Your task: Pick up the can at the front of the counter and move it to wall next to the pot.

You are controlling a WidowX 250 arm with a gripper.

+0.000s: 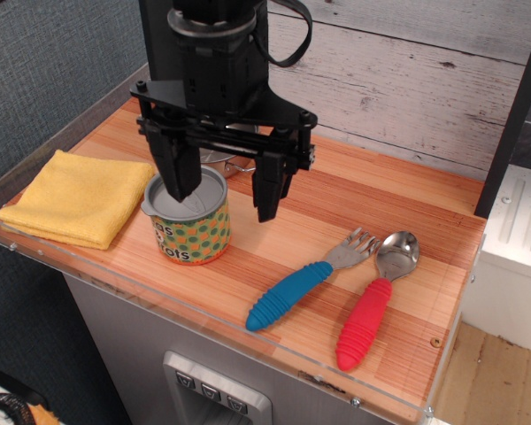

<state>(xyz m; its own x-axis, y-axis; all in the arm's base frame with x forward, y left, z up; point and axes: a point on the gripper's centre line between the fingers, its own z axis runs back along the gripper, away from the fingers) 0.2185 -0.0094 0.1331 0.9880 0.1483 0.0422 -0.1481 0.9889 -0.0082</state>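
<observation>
The single view looks down at an angle on the wooden worktop, whose front and left edges carry a clear plastic rim. The can stands upright near the front edge, left of the middle, its grey lid facing up and its yellow label with green dots turned to the camera. The black jaws hang above it, spread apart and holding nothing: the left finger points down over the lid of the can, and whether its tip touches the lid cannot be told, while the right finger hangs in the air just to the right of the can, clear of it.

To the left of the can lies a folded yellow cloth, close to it. To the right, well apart from the can, lie a fork with a blue handle and a spoon with a red handle, side by side. Behind the jaws a small part of the shiny pot shows, mostly hidden by the arm, near the pale plank wall at the back.
</observation>
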